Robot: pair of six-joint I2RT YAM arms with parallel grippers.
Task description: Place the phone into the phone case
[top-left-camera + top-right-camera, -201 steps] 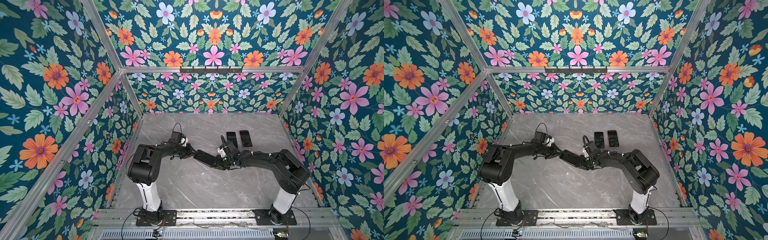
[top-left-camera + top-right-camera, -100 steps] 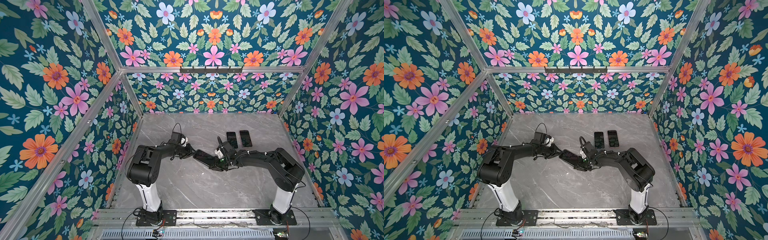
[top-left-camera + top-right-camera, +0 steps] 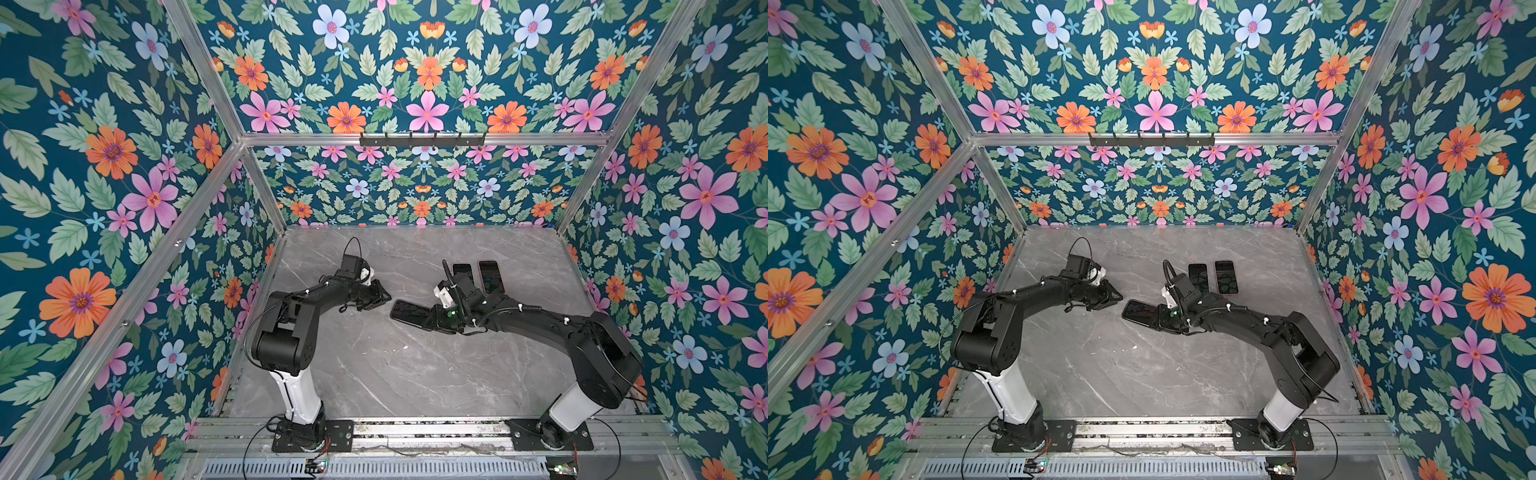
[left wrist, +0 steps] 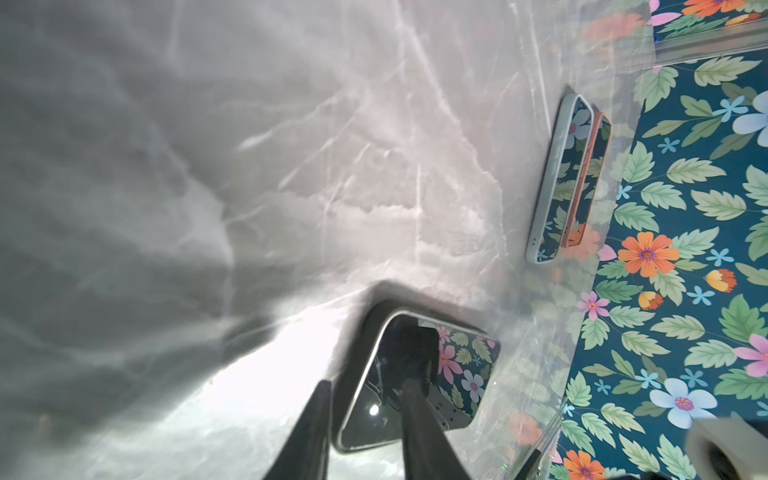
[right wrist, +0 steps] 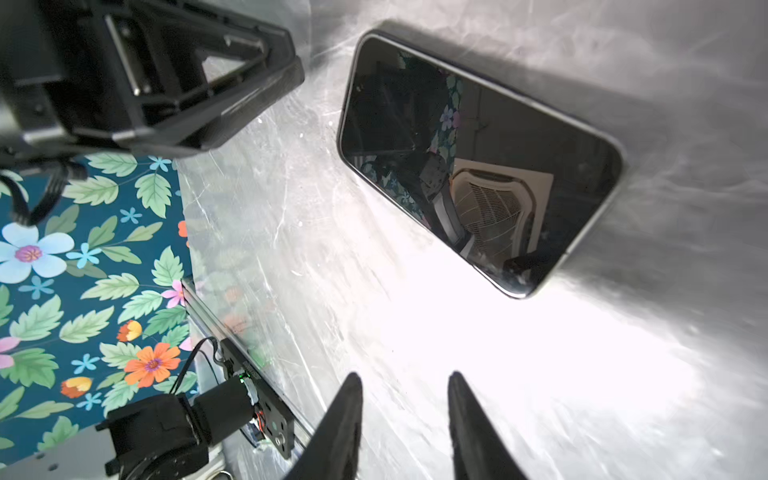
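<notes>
**phone** (image 5: 478, 166): lies flat, screen up, near the middle of the grey marbled bench (image 3: 374, 374), between the two arms. its long axis runs across the bench. one short end is toward the left fingers (image 4: 415, 419) and the other toward the right fingers (image 5: 347, 424). in both top views the end on the left sits slightly farther back than the end on the right. the dark glass mirrors a ceiling vent and the floral walls (image 3: 124, 166). a silver rim edges the glass. a dark band lies outside that rim, and it cannot be told whether this is a case or only shadow.

**left fingers:** parted a little and clamping nothing. in both top views the tips stop just short of the phone's nearer short end, with bare bench between. in the left wrist view one finger crosses in front of the screen.

**right fingers:** spread, with only bare bench between them. in the right wrist view the tips point toward the phone and stand apart from it. in both top views they sit just beside its other short end.

**containers:** beyond the right arm, toward the back wall, two cases lie side by side. their long sides nearly touch and their long axes run front to back. these are a pale case (image 4: 544, 187) and a salmon case (image 4: 582, 179). each holds a phone, screen up, that fills it, and both screens reflect the floral pattern.
</notes>
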